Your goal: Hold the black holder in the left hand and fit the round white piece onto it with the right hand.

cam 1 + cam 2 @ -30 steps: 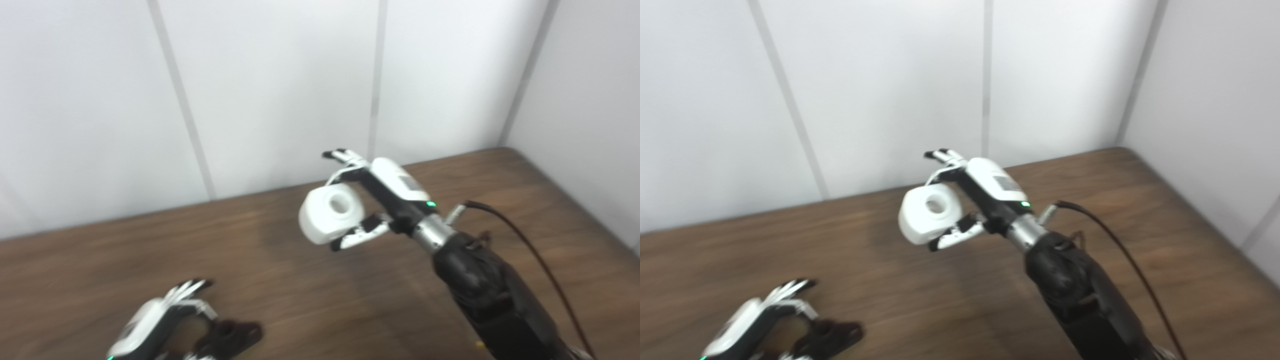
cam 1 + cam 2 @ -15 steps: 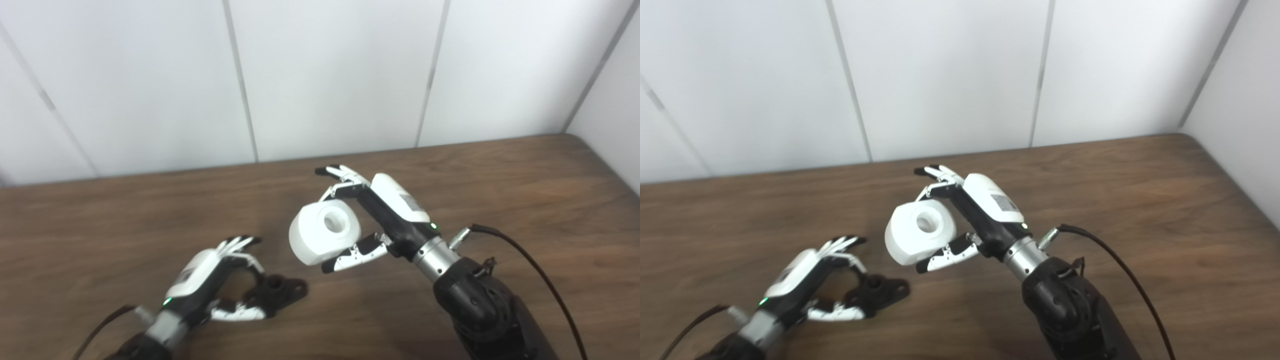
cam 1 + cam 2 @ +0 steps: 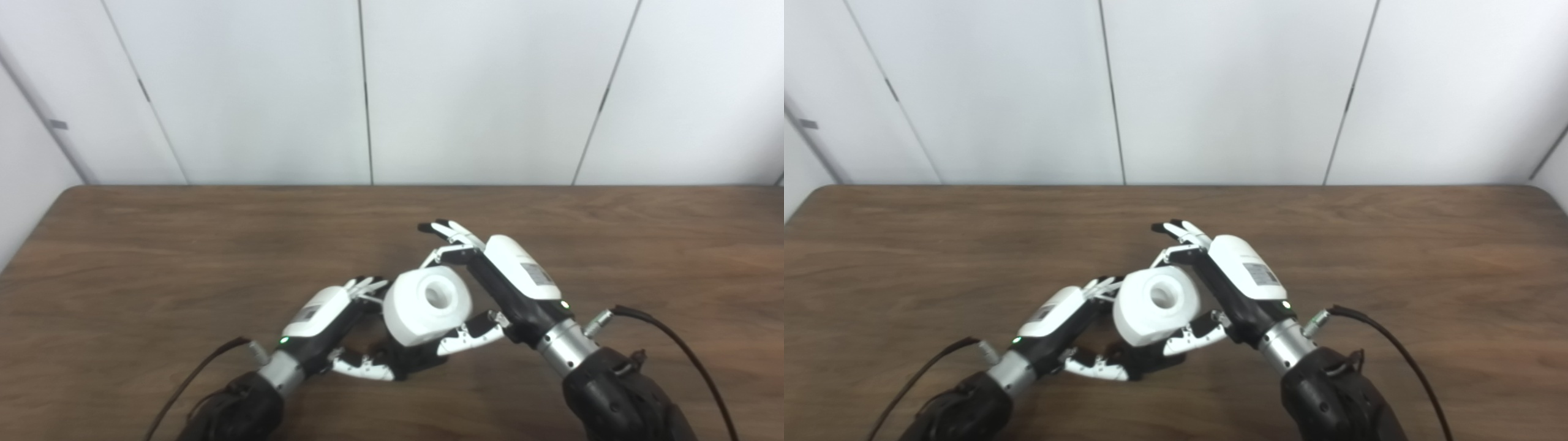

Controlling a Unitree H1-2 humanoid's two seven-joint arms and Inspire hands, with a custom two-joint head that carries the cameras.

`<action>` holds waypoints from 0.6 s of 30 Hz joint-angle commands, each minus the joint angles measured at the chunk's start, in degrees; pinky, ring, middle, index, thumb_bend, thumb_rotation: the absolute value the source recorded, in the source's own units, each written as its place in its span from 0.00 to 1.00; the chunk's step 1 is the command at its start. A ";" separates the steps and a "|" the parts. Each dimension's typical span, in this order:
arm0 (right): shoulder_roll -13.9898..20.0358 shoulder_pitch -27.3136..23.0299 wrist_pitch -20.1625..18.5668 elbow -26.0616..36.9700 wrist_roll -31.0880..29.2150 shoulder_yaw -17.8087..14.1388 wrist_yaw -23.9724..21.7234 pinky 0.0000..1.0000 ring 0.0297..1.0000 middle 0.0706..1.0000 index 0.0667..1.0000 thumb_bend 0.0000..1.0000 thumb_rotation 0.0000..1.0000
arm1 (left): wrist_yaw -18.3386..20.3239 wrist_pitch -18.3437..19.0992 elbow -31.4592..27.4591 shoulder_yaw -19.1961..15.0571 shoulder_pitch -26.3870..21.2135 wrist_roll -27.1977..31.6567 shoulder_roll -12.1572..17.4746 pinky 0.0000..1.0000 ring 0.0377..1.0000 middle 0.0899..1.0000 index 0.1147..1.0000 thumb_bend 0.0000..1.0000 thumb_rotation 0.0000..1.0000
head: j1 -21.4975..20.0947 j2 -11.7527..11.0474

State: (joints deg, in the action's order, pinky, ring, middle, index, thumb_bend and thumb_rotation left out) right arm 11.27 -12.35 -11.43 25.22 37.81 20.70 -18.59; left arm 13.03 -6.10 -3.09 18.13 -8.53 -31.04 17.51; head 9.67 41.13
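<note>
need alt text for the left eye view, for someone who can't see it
The right hand holds a round white piece just above a black holder gripped by the left hand low over a brown wooden table. White wall panels stand behind.

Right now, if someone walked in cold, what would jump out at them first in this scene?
The round white piece with a hole through its middle, held up near the table's centre by the right hand. Just below and left of it, the left hand grips the black holder, mostly hidden behind the white piece. Everything else is bare brown table and white wall.
</note>
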 commanded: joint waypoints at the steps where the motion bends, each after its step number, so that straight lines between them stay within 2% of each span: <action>1: 0.09 -1.48 2.14 0.75 0.40 0.04 0.00 0.84 0.94 0.91 0.44 0.51 0.14 | 0.51 0.03 -1.16 0.37 -0.67 0.14 -0.32 1.00 0.99 0.93 0.41 0.51 0.05 | 0.30 0.24; 6: 0.31 -1.54 1.66 0.58 1.15 0.24 -0.95 0.87 0.95 0.92 0.44 0.51 0.14 | 0.59 0.52 -1.38 0.55 -0.90 -0.51 -0.92 1.00 0.99 0.93 0.41 0.51 0.05 | 0.52 0.34; 10: -0.05 -0.93 -0.15 0.98 3.43 0.86 -2.57 0.91 0.97 0.93 0.44 0.51 0.14 | 0.82 1.15 -1.87 0.63 -0.93 -0.99 -1.30 1.00 0.99 0.93 0.41 0.51 0.05 | 0.58 0.57; 18: -0.78 -0.04 -1.21 1.80 9.00 2.47 -4.90 0.85 0.97 0.92 0.44 0.51 0.14 | 1.22 1.89 -2.62 0.64 -0.85 -0.72 -1.44 1.00 0.99 0.94 0.41 0.51 0.05 | 0.03 0.99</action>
State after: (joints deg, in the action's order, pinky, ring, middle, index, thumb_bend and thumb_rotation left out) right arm 10.58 -11.44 -12.82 25.59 45.76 23.08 -22.93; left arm 13.91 -3.93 -4.25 18.53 -8.57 -32.01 16.25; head 9.67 42.10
